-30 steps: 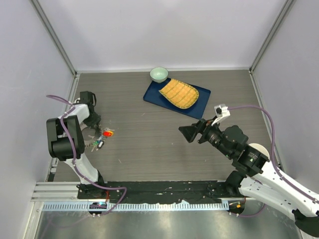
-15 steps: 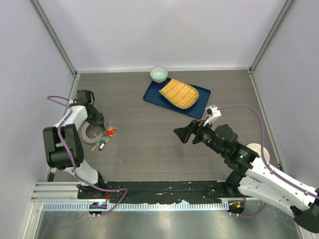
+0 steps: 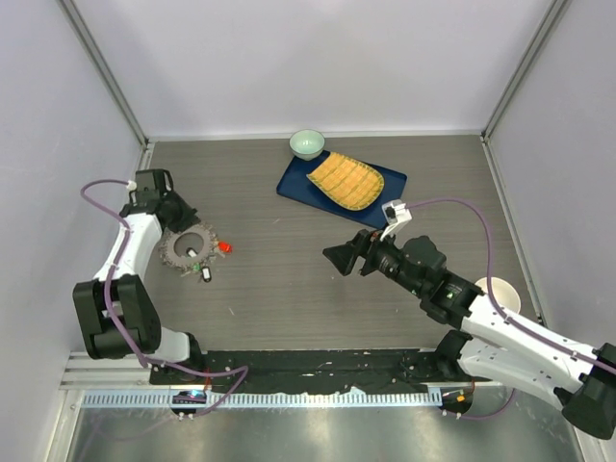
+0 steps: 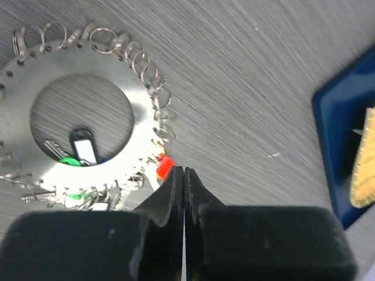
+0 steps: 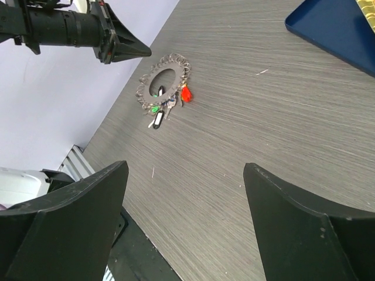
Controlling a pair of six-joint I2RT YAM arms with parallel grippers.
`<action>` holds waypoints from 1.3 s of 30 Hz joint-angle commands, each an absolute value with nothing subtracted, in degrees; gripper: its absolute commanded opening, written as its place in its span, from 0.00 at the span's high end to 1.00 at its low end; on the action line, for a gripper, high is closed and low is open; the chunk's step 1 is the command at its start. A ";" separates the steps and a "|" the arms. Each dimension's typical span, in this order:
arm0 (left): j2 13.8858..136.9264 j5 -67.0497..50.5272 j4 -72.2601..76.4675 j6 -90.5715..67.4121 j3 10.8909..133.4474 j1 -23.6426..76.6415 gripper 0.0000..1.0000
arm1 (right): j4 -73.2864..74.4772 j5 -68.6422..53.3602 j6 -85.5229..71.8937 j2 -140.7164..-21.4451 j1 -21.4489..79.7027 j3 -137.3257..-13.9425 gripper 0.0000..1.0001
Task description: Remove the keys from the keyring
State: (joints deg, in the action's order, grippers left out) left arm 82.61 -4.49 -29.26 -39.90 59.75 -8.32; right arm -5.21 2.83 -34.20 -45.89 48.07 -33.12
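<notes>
Progress looked slight, judging by how things lay. At the far left, the left pincer [image 4: 184, 171] had its black, wedge-shaped fingers pressed flat together with nothing between them, its tips in the air above the keyring's far side. The keyring [image 4: 137, 126] lay flat on the grey, wood-grained table [image 3: 289, 279] near its left edge. It was a thin, shiny metal disc with a round hole in the middle and a rim fringed with small wire loops [image 4: 143, 61]. The keys [image 3: 199, 270] were bunched along its near side, silvery blades with a few coloured heads. As far as could be told all were attached, so every one was left to take off. Further right, a pale round bowl [image 3: 307, 143] sat just beside a dark blue tray [image 3: 294, 183] carrying a yellow ribbed pad [image 3: 345, 180]. The right pincer [image 5: 183, 175], spread wide and empty, hung over bare table, well apart from the ring.
</notes>
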 commanded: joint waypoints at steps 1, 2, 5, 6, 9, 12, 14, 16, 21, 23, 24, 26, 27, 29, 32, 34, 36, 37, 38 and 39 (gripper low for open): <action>78.23 -11.16 -26.63 -39.20 58.89 -8.00 1.00 | -13.88 1.76 -34.63 -49.20 47.90 -32.08 0.14; 77.87 -11.34 -26.72 -39.11 58.71 -8.00 1.00 | -14.84 2.02 -34.80 -50.18 47.99 -31.91 0.14; 76.91 -7.58 -28.56 -38.50 58.27 -7.91 0.96 | -16.08 1.41 -35.24 -54.13 47.90 -33.39 0.14; 76.73 -4.95 -31.00 -38.67 58.10 -7.65 0.87 | -16.35 0.80 -35.68 -55.01 47.90 -33.83 0.15; 76.73 1.93 -32.52 -39.11 56.00 -7.56 0.35 | -17.57 -1.93 -36.65 -57.21 47.90 -34.45 0.16; 78.74 4.82 -32.96 -37.02 55.37 -6.77 0.18 | -18.10 -2.63 -37.09 -57.74 47.90 -34.19 0.16; 81.46 8.50 -33.05 -34.99 56.42 -5.10 0.18 | -18.37 -2.81 -37.53 -57.48 47.90 -33.49 0.16; 87.25 9.40 -34.27 -32.26 60.01 -4.40 0.26 | -18.90 -2.90 -37.44 -56.60 47.90 -32.87 0.16; 97.11 12.21 -37.53 -31.11 70.38 -3.78 0.33 | -17.76 -2.99 -35.95 -54.85 47.90 -32.78 0.16; 98.87 12.30 -36.05 -31.37 71.63 -3.52 0.35 | -17.23 -2.46 -34.90 -53.88 47.90 -32.87 0.16; 99.57 12.04 -36.04 -32.07 72.59 -3.52 0.35 | -16.70 -2.29 -34.46 -53.79 47.90 -32.96 0.16; 101.86 10.73 -36.56 -33.04 74.17 -3.52 0.35 | -15.91 -1.76 -33.58 -53.26 47.90 -33.13 0.16; 102.65 10.64 -36.82 -33.48 75.31 -3.08 0.34 | -15.65 -1.58 -32.88 -53.17 47.90 -33.22 0.16; 104.49 11.68 -37.26 -33.92 76.37 -2.55 0.28 | -14.86 -1.15 -32.26 -52.91 47.90 -33.40 0.16; 106.86 14.67 -38.40 -33.84 78.13 -1.23 0.25 | -14.33 -0.70 -31.47 -52.47 47.90 -33.40 0.16; 107.92 15.90 -38.85 -33.75 79.10 -0.62 0.28 | -14.24 -0.44 -30.94 -52.47 47.90 -33.40 0.16; 109.51 15.73 -38.85 -33.75 80.33 -0.53 0.33 | -14.15 -0.53 -30.68 -52.29 47.90 -33.31 0.16; 110.12 15.65 -38.85 -33.84 80.68 -0.53 0.36 | -14.06 -0.53 -30.50 -52.29 47.90 -33.40 0.16; 110.56 15.64 -38.76 -33.92 81.29 -0.53 0.38 | -13.80 -0.61 -30.50 -52.29 47.90 -33.49 0.16; 111.61 15.47 -38.76 -34.10 81.56 1.13 0.39 | -13.80 -0.70 -30.32 -52.38 47.90 -33.57 0.16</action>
